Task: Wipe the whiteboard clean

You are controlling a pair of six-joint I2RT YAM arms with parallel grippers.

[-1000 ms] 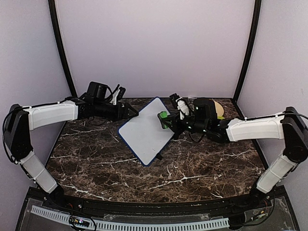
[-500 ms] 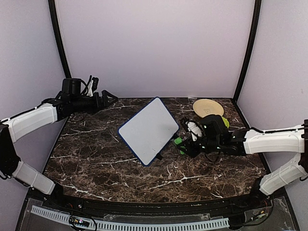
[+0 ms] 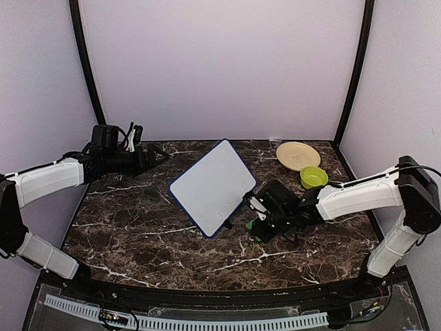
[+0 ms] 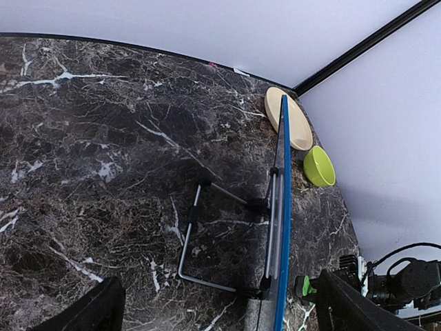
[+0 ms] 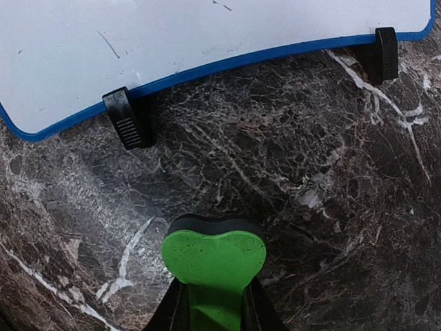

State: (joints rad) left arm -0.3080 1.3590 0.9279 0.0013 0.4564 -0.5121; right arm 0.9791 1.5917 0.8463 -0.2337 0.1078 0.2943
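Observation:
The whiteboard (image 3: pixel 212 186) stands tilted on a wire stand at mid-table, its face plain white with a dark-blue rim. The right wrist view shows its lower edge (image 5: pixel 207 34) with only faint marks. The left wrist view shows it edge-on from behind (image 4: pixel 284 207). My right gripper (image 3: pixel 260 222) is shut on the green bone-shaped eraser (image 5: pixel 213 256), low over the marble, just right of the board's lower corner and apart from it. The eraser also shows in the top view (image 3: pixel 256 237). My left gripper (image 3: pixel 160 156) is open and empty, left of and behind the board.
A tan plate (image 3: pixel 298 154) and a lime-green bowl (image 3: pixel 313 177) sit at the back right. The board's wire stand (image 4: pixel 189 234) reaches out behind it. Two black clip feet (image 5: pixel 128 117) hold its lower edge. Purple walls enclose the table.
My right gripper carried the eraser off the board's upper face, down to the table right of its lower corner. My left gripper left the board's left edge and drew back leftward.

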